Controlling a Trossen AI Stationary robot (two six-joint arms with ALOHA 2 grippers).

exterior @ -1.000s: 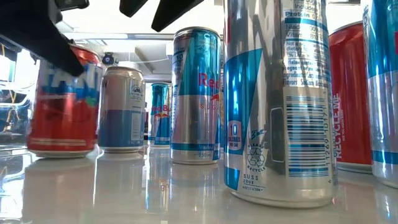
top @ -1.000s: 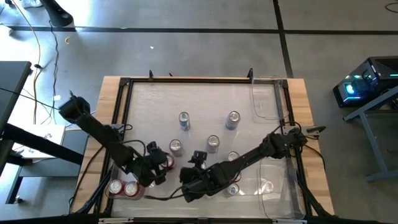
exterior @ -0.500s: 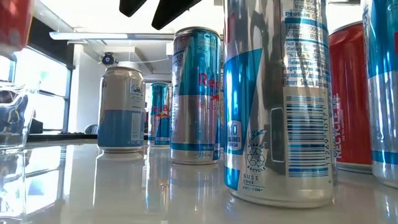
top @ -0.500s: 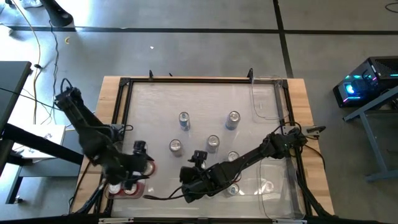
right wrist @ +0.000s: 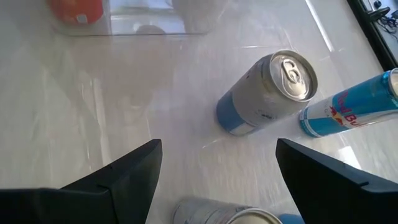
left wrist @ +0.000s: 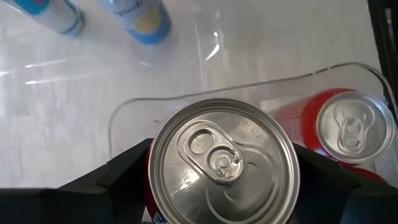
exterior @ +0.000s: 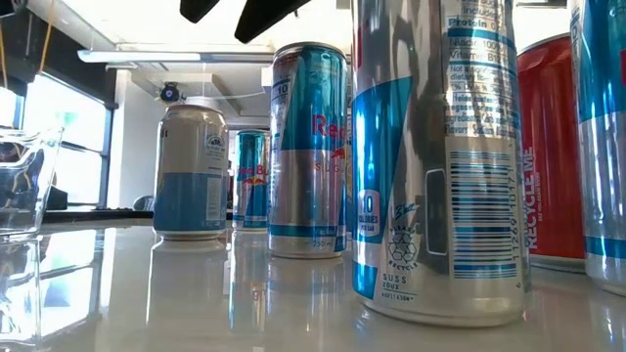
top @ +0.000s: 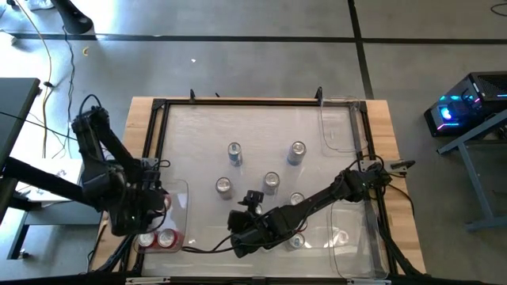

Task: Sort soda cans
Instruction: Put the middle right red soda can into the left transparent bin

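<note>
1. While the left gripper [left wrist: 221, 186] hangs over the clear bin [top: 181, 207] at the tabletop's near-left corner, its fingers are spread wide around a red can [left wrist: 222, 163], gripped by the sides and kept upright, top facing the wrist camera. Judgement: held above the bin to be set down with the other reds.
2. Two red cans [top: 157, 239] already stand upright in that bin, side by side; one [left wrist: 346, 126] shows just beside the held can in the left wrist view.
3. Right gripper [right wrist: 214, 180] hovers with jaws wide apart and empty near the middle of the near edge, a silver can top [right wrist: 227, 216] just under it. Likely its next pick.
4. Beyond it a silver-blue short can [right wrist: 267, 93] and a tall blue can [right wrist: 348, 106] stand loose on the tabletop.
5. Five cans [top: 234, 152] are scattered mid-table, unsorted.
6. Second clear bin [top: 348, 237] at the near-right corner looks empty.
</note>
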